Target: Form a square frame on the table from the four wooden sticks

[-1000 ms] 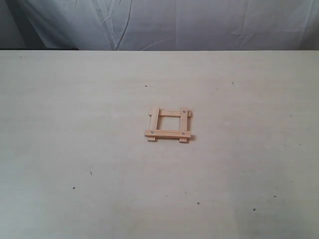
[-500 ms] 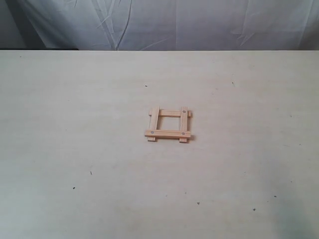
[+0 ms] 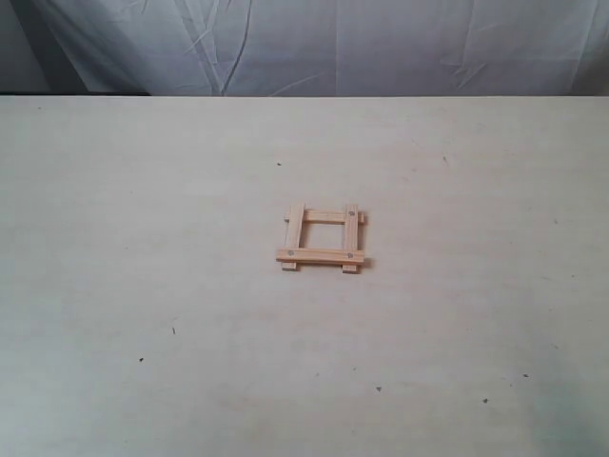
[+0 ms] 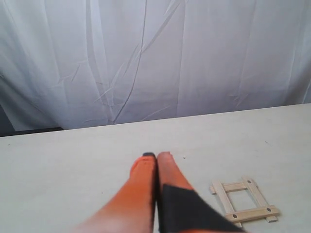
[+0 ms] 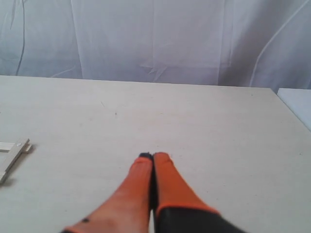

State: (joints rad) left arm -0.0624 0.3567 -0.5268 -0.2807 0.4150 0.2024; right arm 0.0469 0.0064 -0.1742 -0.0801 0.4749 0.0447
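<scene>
Square frame (image 3: 320, 254) assembled, lying flat at the centre of the exterior frame.
Four wooden sticks (image 3: 294, 228) overlap at the corners with ends poking out, resting on the table (image 3: 143, 238). Left gripper (image 4: 156, 156) and right gripper (image 5: 153, 156): orange fingers pressed together, holding nothing, both apart from the frame.
</scene>
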